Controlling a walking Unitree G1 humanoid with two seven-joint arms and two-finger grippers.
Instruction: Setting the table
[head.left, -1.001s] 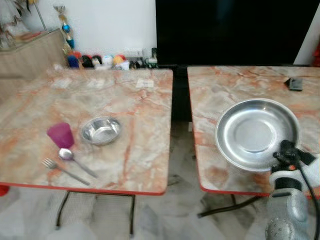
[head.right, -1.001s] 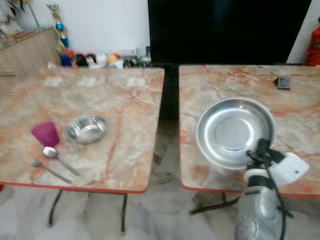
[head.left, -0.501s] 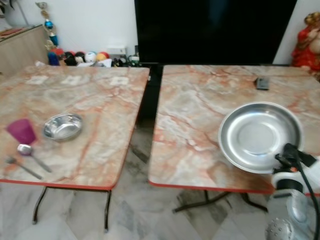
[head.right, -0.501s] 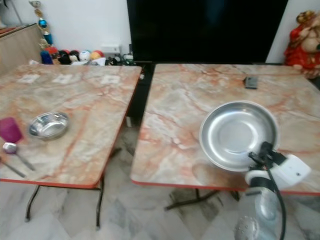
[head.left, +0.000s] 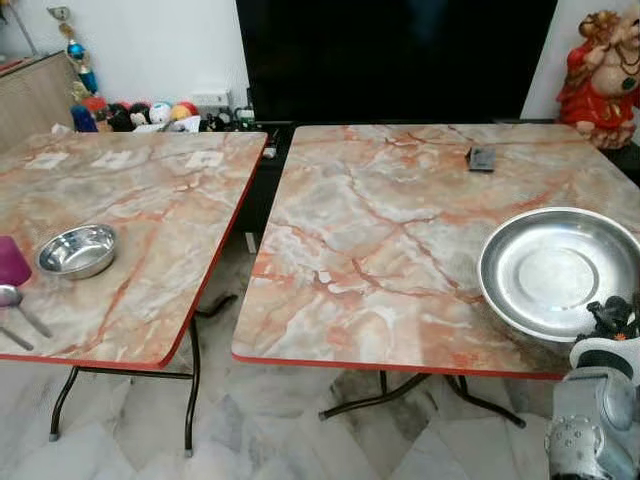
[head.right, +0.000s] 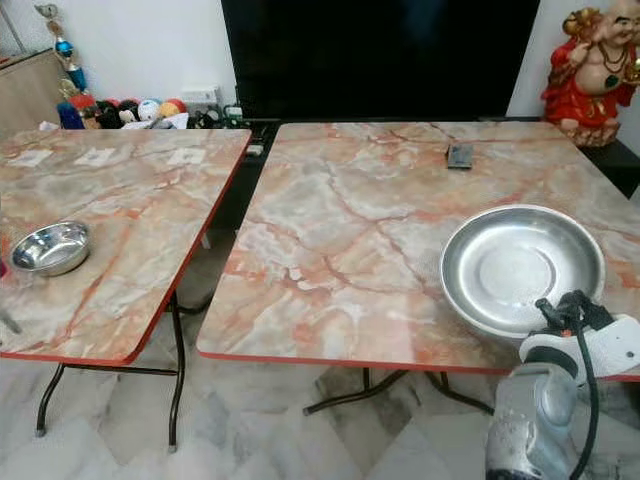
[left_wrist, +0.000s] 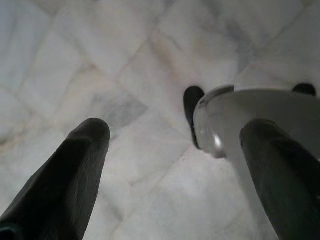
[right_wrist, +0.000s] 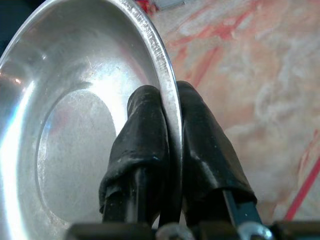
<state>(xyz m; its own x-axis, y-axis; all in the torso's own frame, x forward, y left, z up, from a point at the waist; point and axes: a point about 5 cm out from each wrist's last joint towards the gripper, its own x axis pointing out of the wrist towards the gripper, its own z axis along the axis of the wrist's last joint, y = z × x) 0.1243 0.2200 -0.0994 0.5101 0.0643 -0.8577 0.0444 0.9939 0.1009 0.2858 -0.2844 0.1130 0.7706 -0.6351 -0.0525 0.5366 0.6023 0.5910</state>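
A large shiny steel plate (head.left: 555, 270) is over the front right part of the right marble table (head.left: 380, 230). My right gripper (right_wrist: 169, 102) is shut on its near rim, one black finger inside the plate (right_wrist: 75, 125) and one outside. On the left table (head.left: 130, 200) stand a small steel bowl (head.left: 77, 250) and a purple cup (head.left: 12, 262), with a spoon (head.left: 15, 300) just in front of the cup. My left gripper (left_wrist: 177, 131) hangs open over the marble floor, holding nothing.
A gap (head.left: 225, 290) separates the two tables, whose edges are red. A small dark object (head.left: 482, 158) lies at the back of the right table. A red statue (head.left: 597, 65) stands at the far right, a black screen (head.left: 390, 50) behind, and toys (head.left: 150, 112) by the wall.
The camera has swung to the right, so the whole scene has slid left and the cup and cutlery are now at the left edge. The right gripper still holds the plate's rim.
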